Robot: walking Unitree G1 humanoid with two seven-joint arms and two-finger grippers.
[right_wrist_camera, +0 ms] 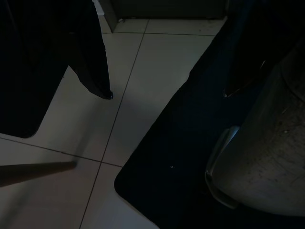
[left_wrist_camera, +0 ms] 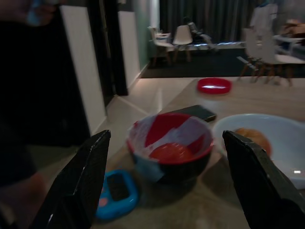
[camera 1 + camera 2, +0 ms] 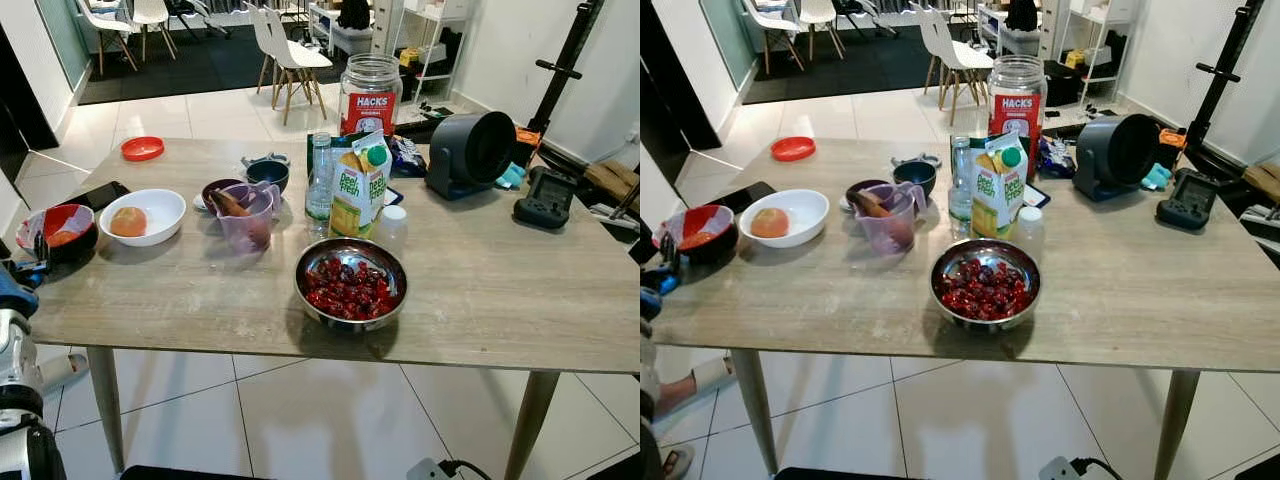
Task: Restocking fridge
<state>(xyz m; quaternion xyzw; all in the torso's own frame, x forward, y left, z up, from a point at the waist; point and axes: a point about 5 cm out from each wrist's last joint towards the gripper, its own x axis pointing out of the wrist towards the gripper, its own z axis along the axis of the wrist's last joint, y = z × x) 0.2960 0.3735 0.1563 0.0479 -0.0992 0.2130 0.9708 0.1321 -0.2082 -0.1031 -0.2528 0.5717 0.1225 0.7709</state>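
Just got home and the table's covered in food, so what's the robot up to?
It stands at the wooden table with nothing picked up yet. Its left gripper, jaws open, is lined up on the red bowl at the table's left end, beside the white bowl. The metal bowl of cherries, juice carton and water bottle sit untouched. The right arm hangs idle.

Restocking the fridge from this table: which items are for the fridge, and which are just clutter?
For the fridge:
- steel bowl of cherries
- juice carton
- water bottle
- white bowl with fruit
- red bowl under wrap, in front of the open left gripper

Just lying about:
- fan
- phone
- red lid
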